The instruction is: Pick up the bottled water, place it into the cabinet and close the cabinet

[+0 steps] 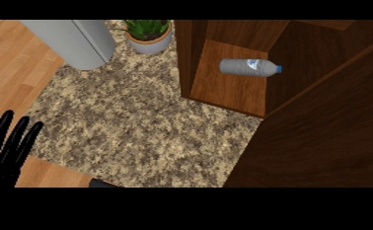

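Your bottled water (250, 66) already lay on its side inside the cabinet (233, 88), on its shelf. Only closing the cabinet door (320, 140) remained. Your left hand (15, 142) rested well left of the cabinet, fingers straight, holding nothing; your right hand was out of sight.

Potted plant (148, 35) beside grey cylinder (75, 41), on speckled counter (146, 120).

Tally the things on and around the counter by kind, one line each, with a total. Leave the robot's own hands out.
Bottled water, lying on its side inside the open cabinet: 1
Cabinet, wooden, door open: 1
Potted plant: 1
Grey upright appliance at the counter's far left: 1
Total: 4
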